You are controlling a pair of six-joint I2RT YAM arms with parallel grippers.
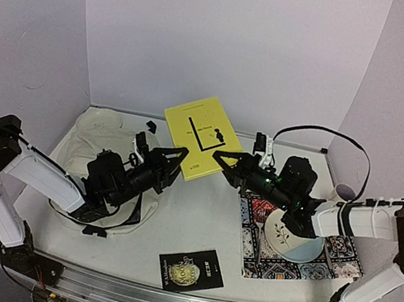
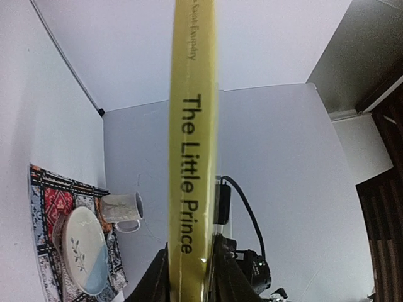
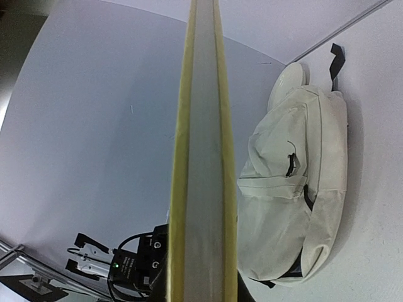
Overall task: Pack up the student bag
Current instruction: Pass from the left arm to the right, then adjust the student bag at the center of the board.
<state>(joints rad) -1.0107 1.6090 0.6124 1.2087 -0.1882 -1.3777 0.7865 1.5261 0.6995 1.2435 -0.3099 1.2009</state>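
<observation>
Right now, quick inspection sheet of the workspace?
Surface: white table, no spill seen.
Job's things: student bag lying at left, under the left arm; yellow book held up mid-table; black book flat near the front edge.
Clutter: patterned mat at right carrying a plate; mug beyond it.
Grippers: left gripper and right gripper each shut on the yellow book, opposite edges.
Cables: black cable loops behind the right arm.
Surroundings: white walls; a dark brown structure seen beyond them.

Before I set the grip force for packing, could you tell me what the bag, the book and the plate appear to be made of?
Bag: soft matte cream fabric, perhaps canvas; it creases and slumps.
Book: paper pages in a thin yellow card cover with a printed spine.
Plate: probably glazed ceramic; smooth, with a painted leaf sprig.
</observation>
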